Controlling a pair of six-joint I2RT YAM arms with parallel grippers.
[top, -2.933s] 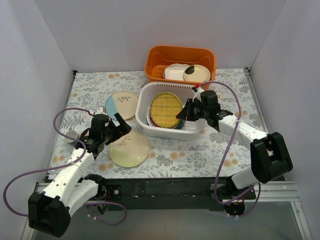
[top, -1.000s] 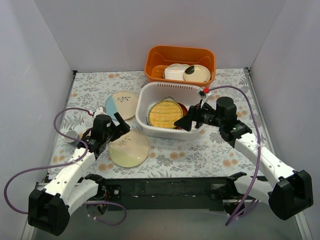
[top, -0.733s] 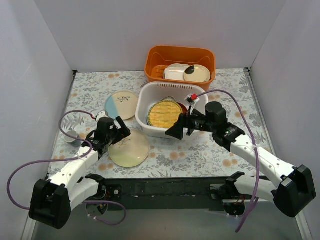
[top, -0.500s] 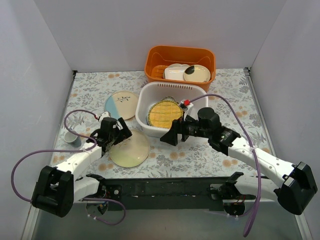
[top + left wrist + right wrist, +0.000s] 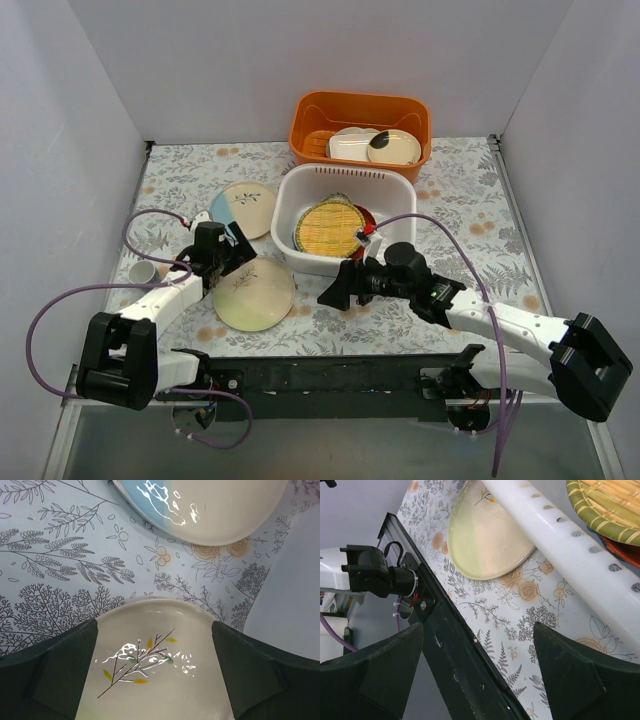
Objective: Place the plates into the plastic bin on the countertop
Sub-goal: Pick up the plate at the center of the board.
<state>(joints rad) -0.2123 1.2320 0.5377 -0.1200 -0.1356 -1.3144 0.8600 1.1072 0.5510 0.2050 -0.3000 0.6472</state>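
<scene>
A cream plate with a leaf sprig (image 5: 253, 293) lies flat on the countertop (image 5: 440, 190), left of the white plastic bin (image 5: 396, 190). My left gripper (image 5: 237, 262) hovers open over its far left edge. In the left wrist view the plate (image 5: 155, 680) fills the gap between the fingers (image 5: 45, 675). A cream-and-light-blue plate (image 5: 243, 207) lies further back. A yellow woven-look plate (image 5: 333, 228) rests in the bin on a red-rimmed one (image 5: 366, 217). Low in front of the bin, my right gripper (image 5: 333, 290) is open and empty, above the patterned mat.
An orange basket (image 5: 362, 112) with white dishes stands behind the bin. A small white cup (image 5: 140, 272) sits at the left near my left arm's purple cable. Grey walls close in the left, back and right sides.
My right arm has pulled out of the bin and swung down to the left, in front of it. The left gripper has moved down over the sprig plate. The yellow plate lies flatter.
</scene>
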